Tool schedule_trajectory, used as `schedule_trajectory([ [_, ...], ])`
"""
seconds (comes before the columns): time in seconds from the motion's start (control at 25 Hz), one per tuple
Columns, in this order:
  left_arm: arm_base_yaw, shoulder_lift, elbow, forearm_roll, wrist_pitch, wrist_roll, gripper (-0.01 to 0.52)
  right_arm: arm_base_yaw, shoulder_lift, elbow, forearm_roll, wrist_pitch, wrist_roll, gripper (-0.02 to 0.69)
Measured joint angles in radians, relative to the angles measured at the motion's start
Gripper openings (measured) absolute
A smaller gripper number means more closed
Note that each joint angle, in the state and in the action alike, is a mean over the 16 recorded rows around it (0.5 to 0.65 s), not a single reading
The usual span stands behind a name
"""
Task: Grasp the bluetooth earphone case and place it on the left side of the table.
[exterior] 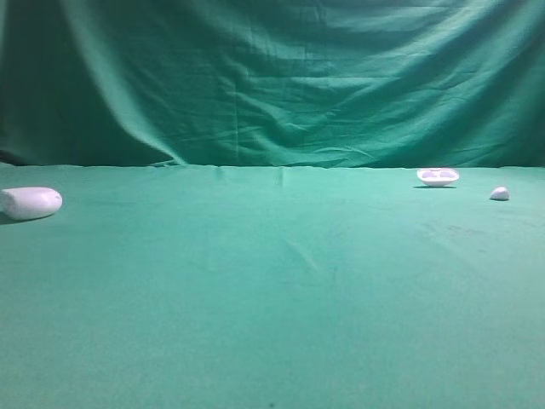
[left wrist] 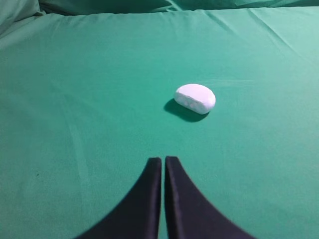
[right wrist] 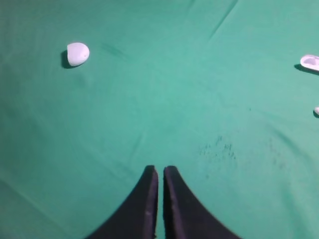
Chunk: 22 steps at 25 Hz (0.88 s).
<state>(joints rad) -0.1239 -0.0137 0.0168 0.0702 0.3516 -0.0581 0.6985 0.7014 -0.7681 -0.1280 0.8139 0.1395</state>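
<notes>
Bluetooth earphone case (exterior: 31, 203) lies far left on table (exterior: 272, 324); no writing legible.

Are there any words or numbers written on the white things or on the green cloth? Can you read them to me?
No, there are no words, numbers or signs to read anywhere.
The bluetooth earphone case: plain white, nothing written on it.
The shallow white tray: no writing that shows.
The tiny white piece: too small to tell.
The table: bare green cloth.

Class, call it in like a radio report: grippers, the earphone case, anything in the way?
Left gripper shut, empty. Right gripper shut, empty. Case lying at table's far left, untouched. Nothing beside it; tray and small white piece far right.
</notes>
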Motion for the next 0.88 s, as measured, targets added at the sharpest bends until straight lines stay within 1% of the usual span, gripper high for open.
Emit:
schedule_trajectory([
  [0.28,0.000,0.000,0.000,0.000,0.000,0.000,0.000,-0.012,-0.122,0.085,-0.039,-0.018,0.009,0.000],
  [0.44,0.000,0.000,0.000,0.000,0.000,0.000,0.000,-0.060,-0.198,0.151,-0.068,-0.074,0.017,0.000],
  [0.64,0.000,0.000,0.000,0.000,0.000,0.000,0.000,-0.182,-0.323,0.291,-0.092,-0.200,0.030,0.000],
  [0.88,0.000,0.000,0.000,0.000,0.000,0.000,0.000,-0.380,-0.506,0.508,-0.094,-0.359,0.052,0.000],
])
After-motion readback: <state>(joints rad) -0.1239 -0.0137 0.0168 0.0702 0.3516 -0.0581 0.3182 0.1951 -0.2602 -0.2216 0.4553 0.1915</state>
